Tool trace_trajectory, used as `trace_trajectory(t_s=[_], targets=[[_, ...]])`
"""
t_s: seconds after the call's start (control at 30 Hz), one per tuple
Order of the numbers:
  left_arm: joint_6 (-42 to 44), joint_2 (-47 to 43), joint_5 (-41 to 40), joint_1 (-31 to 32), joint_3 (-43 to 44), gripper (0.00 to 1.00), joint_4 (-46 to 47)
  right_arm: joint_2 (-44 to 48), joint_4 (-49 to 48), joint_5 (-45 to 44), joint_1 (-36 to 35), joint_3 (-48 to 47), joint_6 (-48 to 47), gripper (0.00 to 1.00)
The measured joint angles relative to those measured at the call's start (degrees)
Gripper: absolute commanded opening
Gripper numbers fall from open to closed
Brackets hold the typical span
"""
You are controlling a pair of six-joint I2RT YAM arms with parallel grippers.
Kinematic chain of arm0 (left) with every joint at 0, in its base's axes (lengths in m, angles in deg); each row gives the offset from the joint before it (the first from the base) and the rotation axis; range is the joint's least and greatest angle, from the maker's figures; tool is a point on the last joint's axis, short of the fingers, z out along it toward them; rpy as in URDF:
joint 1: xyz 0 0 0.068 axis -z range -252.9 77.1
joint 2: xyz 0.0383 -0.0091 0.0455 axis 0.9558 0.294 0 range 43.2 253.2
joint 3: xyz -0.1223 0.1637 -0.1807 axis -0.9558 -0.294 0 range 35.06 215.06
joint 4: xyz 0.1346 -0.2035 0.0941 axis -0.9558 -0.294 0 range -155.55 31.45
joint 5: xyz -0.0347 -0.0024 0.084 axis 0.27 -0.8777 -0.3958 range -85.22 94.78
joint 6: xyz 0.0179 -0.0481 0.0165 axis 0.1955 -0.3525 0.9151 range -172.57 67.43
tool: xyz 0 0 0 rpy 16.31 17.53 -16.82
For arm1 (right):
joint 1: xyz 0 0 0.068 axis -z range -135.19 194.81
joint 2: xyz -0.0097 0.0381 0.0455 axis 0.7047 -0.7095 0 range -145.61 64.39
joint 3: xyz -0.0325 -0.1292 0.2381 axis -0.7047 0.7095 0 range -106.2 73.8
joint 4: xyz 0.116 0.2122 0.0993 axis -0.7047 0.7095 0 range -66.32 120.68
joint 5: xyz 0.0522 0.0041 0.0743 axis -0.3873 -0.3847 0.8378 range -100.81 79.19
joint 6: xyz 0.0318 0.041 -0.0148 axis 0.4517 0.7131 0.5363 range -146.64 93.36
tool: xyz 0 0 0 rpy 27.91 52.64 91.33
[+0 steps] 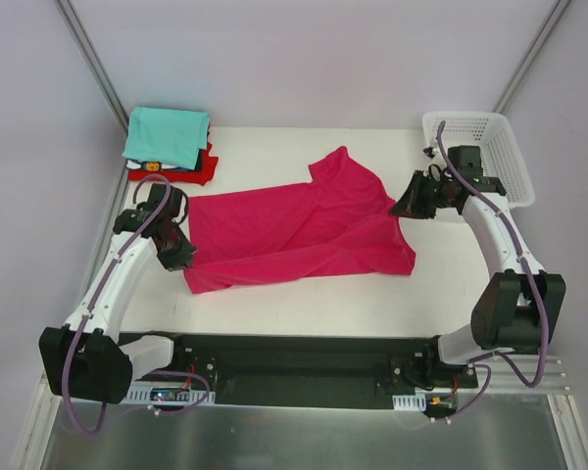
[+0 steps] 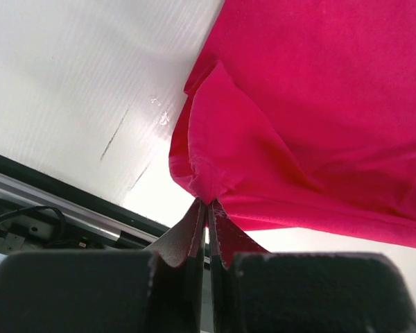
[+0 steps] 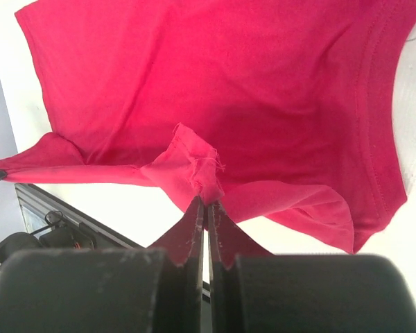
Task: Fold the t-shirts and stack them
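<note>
A large magenta-pink t-shirt (image 1: 299, 227) lies spread across the middle of the white table. My left gripper (image 1: 179, 257) is shut on its left edge, pinching a bunched corner of cloth (image 2: 206, 187). My right gripper (image 1: 399, 206) is shut on its right side, pinching a gathered fold (image 3: 197, 173). Both hold the cloth well above the table. A stack of folded t-shirts sits at the back left: a teal one (image 1: 167, 135) on top, a red one (image 1: 201, 168) below it, and a sliver of a dark/white one (image 1: 152, 165).
A white plastic mesh basket (image 1: 478, 157) stands at the back right, just behind my right wrist. The black base rail (image 1: 294, 367) runs along the table's near edge. Grey walls close the sides and back.
</note>
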Motion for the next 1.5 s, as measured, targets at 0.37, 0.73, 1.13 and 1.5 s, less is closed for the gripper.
trace_trajectory(t_s=[0.37, 0.73, 1.13, 1.5], targets=[[0.90, 2.23, -0.55, -1.14, 0.20, 0.00, 0.90, -8.26, -1.22, -0.15, -1.18, -7.69, 0.02, 0.01], [1.66, 6.84, -0.55, -2.27, 1.38, 0.00, 2.36, -14.23, -1.16, -0.59, -2.89, -15.87, 0.04, 0.01], [3.39, 16.15, -0.59, -3.76, 6.86, 0.00, 5.22, -20.79, -1.22, -0.90, -3.58, -20.63, 0.20, 0.01], [3.74, 21.86, -0.50, -4.15, 7.34, 0.00, 7.74, -24.70, -1.29, -0.90, -4.07, -22.53, 0.20, 0.01]])
